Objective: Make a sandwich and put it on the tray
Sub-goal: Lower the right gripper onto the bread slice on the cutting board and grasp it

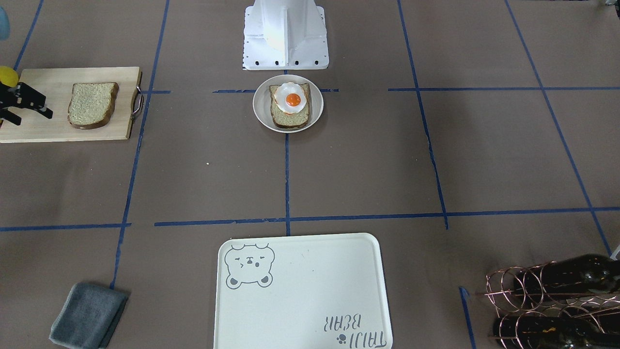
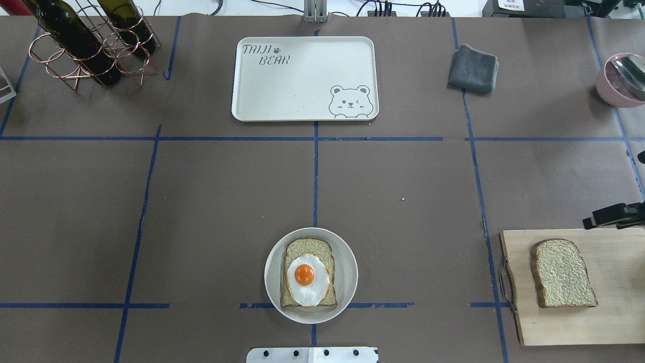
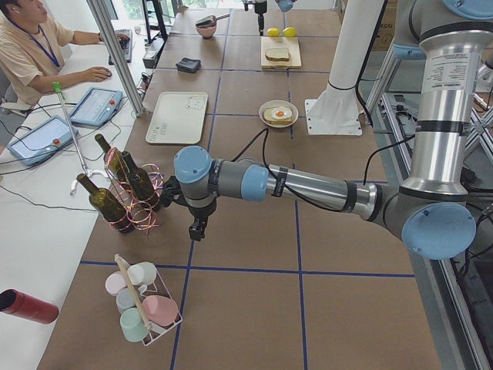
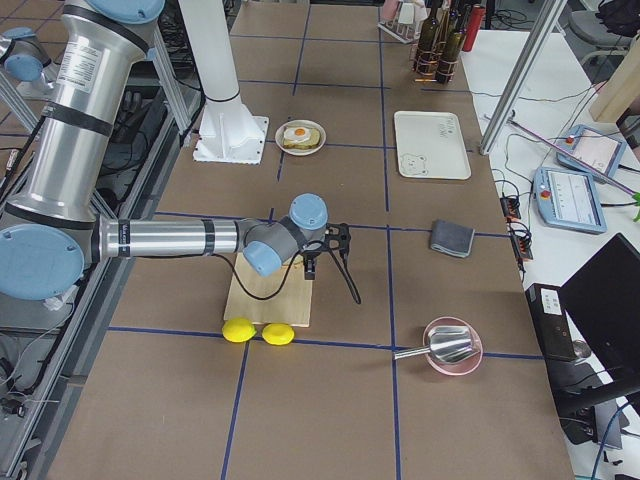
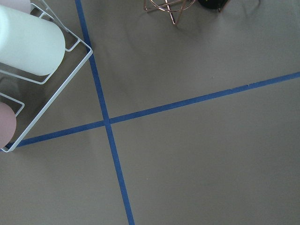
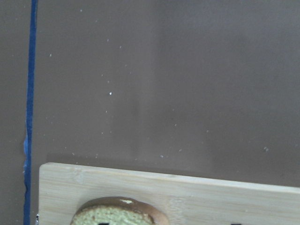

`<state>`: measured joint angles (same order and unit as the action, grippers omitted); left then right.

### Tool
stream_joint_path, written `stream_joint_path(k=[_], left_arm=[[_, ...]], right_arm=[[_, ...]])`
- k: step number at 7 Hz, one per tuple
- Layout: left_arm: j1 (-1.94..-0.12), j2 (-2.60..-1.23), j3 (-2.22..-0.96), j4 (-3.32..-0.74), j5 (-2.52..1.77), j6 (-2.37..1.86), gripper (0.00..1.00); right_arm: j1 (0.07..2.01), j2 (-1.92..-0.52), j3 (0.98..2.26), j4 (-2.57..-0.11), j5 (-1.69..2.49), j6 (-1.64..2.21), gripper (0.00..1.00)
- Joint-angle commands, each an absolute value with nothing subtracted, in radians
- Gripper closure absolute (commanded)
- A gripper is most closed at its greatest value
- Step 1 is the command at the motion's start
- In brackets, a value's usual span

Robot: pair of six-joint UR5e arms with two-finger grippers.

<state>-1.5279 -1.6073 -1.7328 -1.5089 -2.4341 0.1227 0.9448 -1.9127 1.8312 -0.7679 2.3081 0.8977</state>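
Note:
A small round cream plate (image 1: pixel 259 118) near the robot's base holds one tan bread slice (image 1: pixel 289 118) with a fried egg (image 1: pixel 292 99) on top; it also shows in the overhead view (image 2: pixel 347 262). A second bread slice (image 2: pixel 562 275) lies flat on the wooden cutting board (image 2: pixel 615 322). My right gripper (image 1: pixel 34 118) hovers over the board beside that slice, apart from it, open and empty. The bear tray (image 2: pixel 302 85) lies empty at the table's far side. My left gripper (image 3: pixel 199 230) hangs near the wine rack; I cannot tell whether it is open or shut.
A grey cloth (image 2: pixel 472 68) lies right of the tray. A copper rack with wine bottles (image 2: pixel 85 45) stands at the far left. A pink bowl with a spoon (image 2: pixel 622 80) is at the far right. Two lemons (image 4: pixel 255 332) lie by the board. A wire mug rack (image 3: pixel 142 304) stands beyond the left arm.

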Motion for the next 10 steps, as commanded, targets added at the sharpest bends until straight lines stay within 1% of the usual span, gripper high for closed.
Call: stream_joint_path(k=[1,2,4,7,8,9,10], left_arm=[[-1.528,-1.606,-1.738,-1.508,-2.434,0.112,0.00],[-1.526,-1.608,-1.740,-1.509,-2.434,0.074,0.00],[-1.519,-1.608,-1.741,-1.509,-2.434,0.066,0.00],[-1.517,-1.609,-1.752,-1.509,-2.434,0.061,0.00],[-1.517,-1.609,-1.752,-1.509,-2.434,0.061,0.00],[-1.517,-1.609,-1.753,-1.509,-2.433,0.061,0.00],[-1.517,-1.609,-1.756,-1.509,-2.433,0.061,0.00]], right_arm=[[0.775,-1.966,1.832,-0.626,2.188,1.074,0.09],[0.767,-1.980,1.832,-0.626,2.184,1.078,0.10],[0.712,-1.979,1.830,-0.626,2.159,1.172,0.19],[0.706,-2.000,1.830,-0.626,2.157,1.172,0.23],[0.706,-2.003,1.829,-0.627,2.158,1.172,0.30],[0.706,-2.005,1.829,-0.626,2.158,1.178,0.45],[0.706,-2.005,1.829,-0.626,2.161,1.192,0.56]])
